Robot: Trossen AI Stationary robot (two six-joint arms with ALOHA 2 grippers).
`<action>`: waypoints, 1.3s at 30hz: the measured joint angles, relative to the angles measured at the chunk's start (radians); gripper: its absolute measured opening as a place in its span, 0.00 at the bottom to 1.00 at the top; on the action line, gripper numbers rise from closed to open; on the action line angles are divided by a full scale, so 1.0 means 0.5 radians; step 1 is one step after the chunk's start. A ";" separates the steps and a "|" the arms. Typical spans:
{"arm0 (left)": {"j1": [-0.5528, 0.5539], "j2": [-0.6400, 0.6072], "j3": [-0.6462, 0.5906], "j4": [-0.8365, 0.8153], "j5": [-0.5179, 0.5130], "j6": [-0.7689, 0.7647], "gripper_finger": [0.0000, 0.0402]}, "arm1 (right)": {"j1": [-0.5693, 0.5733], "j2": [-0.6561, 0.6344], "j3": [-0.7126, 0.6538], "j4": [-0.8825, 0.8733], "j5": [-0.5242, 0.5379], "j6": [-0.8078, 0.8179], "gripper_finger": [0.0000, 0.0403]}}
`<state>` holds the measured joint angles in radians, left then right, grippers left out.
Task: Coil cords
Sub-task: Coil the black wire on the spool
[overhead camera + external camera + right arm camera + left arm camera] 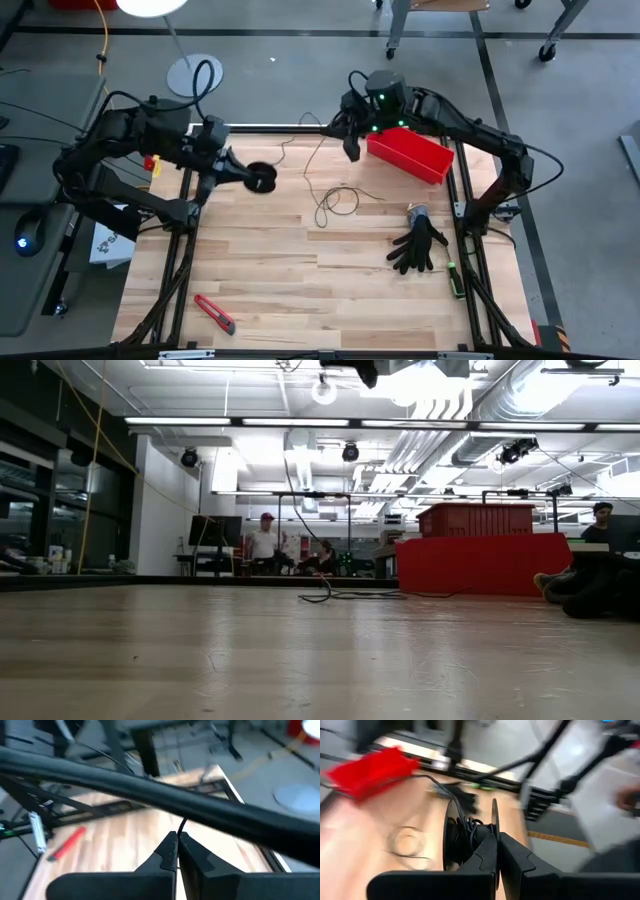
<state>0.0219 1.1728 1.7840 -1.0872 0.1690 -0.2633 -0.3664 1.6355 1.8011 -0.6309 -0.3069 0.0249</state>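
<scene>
Left wrist view: Dark fingers (pixel 495 855) of my left gripper sit closest to the lens, pressed together on the rim of the black spool (pixel 470 837), which I hold on edge with turns of cord already in its groove.
Right wrist view: my right gripper (pixel 176 851) has its tips closed, and a thin dark line rises from between them; I judge that to be the cord (pixel 181 825), pinched.
High view, task thing: spool (pixel 261 180) is near the tabletop's far-left part, at the left gripper (pixel 225 165); the cord (pixel 335 200) runs from it toward the far edge and lies in loose loops around the middle of the tabletop.
High view, right arm: right gripper (pixel 350 145) hangs by the far edge, just beside the red box (pixel 410 155).
High view, other things: black glove (pixel 418 245) toward the right edge, red tool (pixel 215 313) near the front-left corner.
Low view: loops of cord (pixel 335 595) lie on the wood, well apart from the lens, in front of the red box (pixel 480 555); people show in the room behind.
Step in hand: I judge this is feeding slack onto the spool.
Doing it well: I keep the spool steady, lead the pinched cord into the groove under light tension, and watch that the loose loops do not knot or snag the box.
</scene>
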 joint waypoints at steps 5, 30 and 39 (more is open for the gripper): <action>-0.034 -0.049 0.022 0.070 0.196 -0.116 0.00 | -0.122 0.000 -0.006 -0.282 -0.105 -0.014 0.00; 0.116 0.009 0.426 0.706 -0.388 0.649 0.00 | 0.281 0.003 -0.696 0.273 -0.442 0.360 0.00; 0.117 0.022 0.428 0.823 -0.633 0.829 0.00 | 0.348 0.006 -0.699 0.383 -0.371 0.448 0.09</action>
<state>0.0805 1.1839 1.9980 -0.6755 -0.1477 0.1512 -0.1926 1.6382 1.4517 -0.4396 -0.4923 0.2487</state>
